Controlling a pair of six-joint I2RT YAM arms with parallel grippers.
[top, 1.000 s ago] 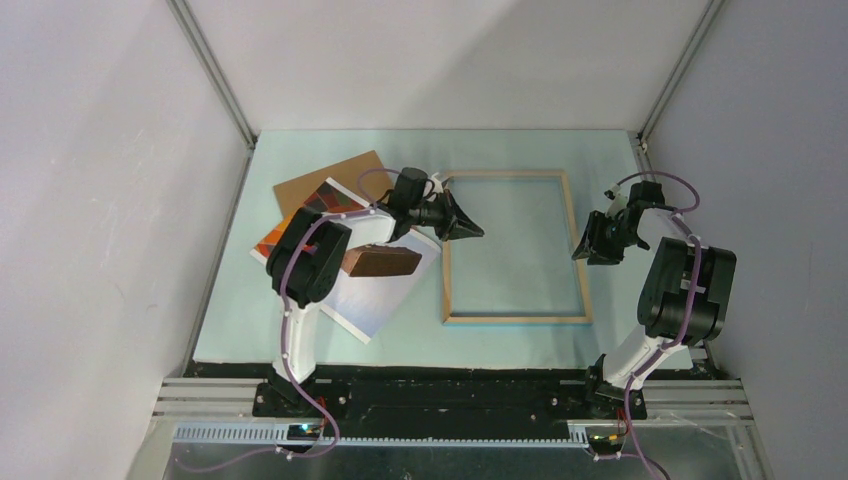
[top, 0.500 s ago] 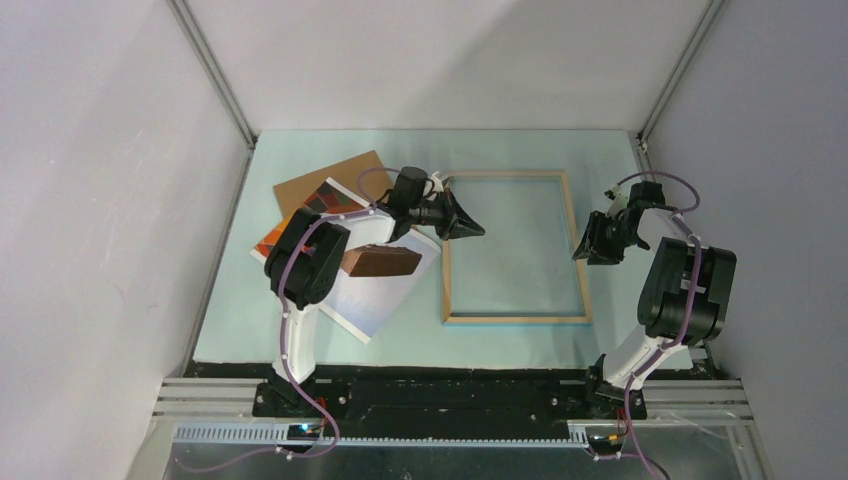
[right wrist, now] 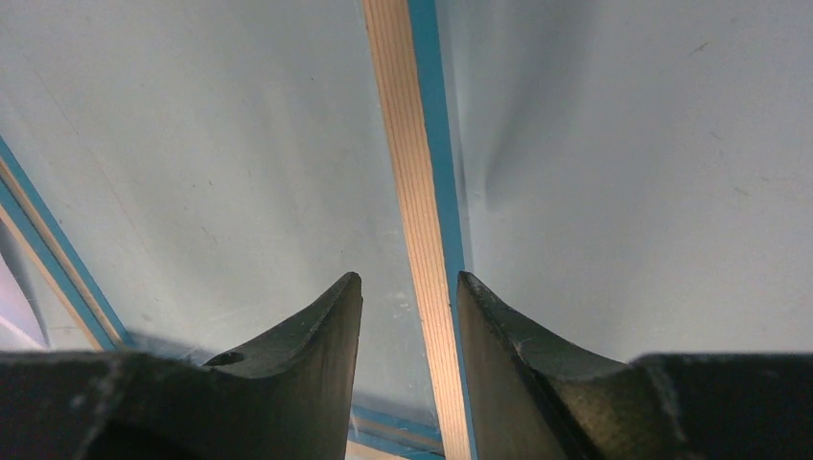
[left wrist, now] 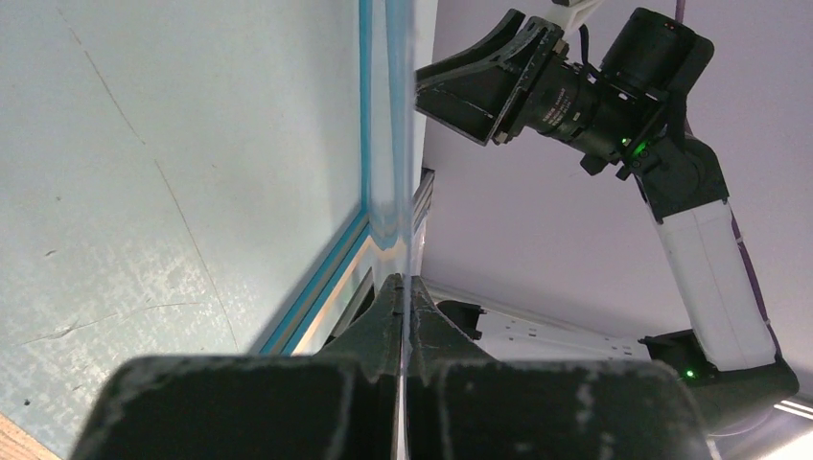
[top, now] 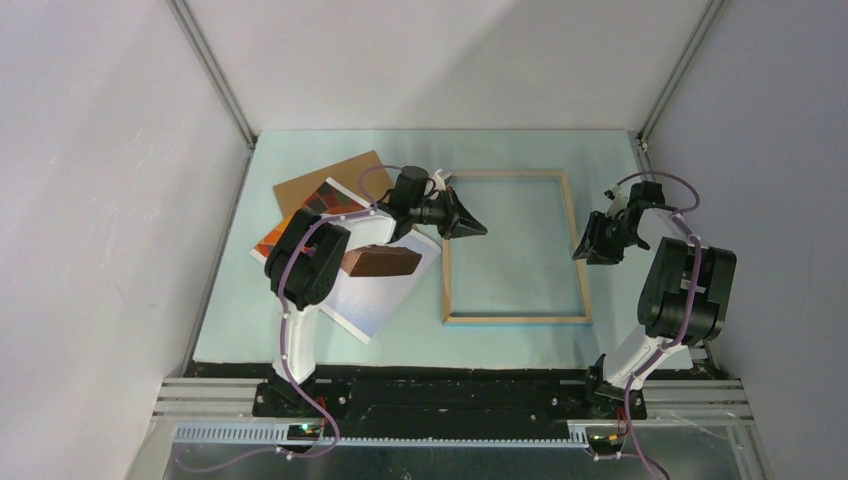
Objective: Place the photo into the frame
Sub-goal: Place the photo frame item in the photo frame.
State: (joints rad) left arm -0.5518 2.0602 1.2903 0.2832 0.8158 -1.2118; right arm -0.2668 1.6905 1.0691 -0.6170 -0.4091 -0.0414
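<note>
The frame (top: pixel 515 319) lies flat mid-table with its light wood side up and a blue edge showing. Left of it lies the photo (top: pixel 385 295), partly under the left arm, its orange and red corner at the far left. My left gripper (top: pixel 478 229) sits over the frame's left rail, shut on a thin clear sheet (left wrist: pixel 395 144) seen edge-on between its fingertips (left wrist: pixel 388 297). The frame's blue edge (left wrist: pixel 326 278) runs beside that sheet. My right gripper (top: pixel 590 250) stands open astride the frame's right rail (right wrist: pixel 403 172), and in the right wrist view the gripper (right wrist: pixel 409 283) has the rail nearer its right finger.
A plain brown backing board (top: pixel 335 175) lies under the photo's far corner at the back left. The pale green mat (top: pixel 520 150) ends at metal rails along the near edge, and grey walls close in both sides.
The left gripper has shifted very slightly to the right over the frame's left rail. The right gripper, frame and photo stay where they were.
</note>
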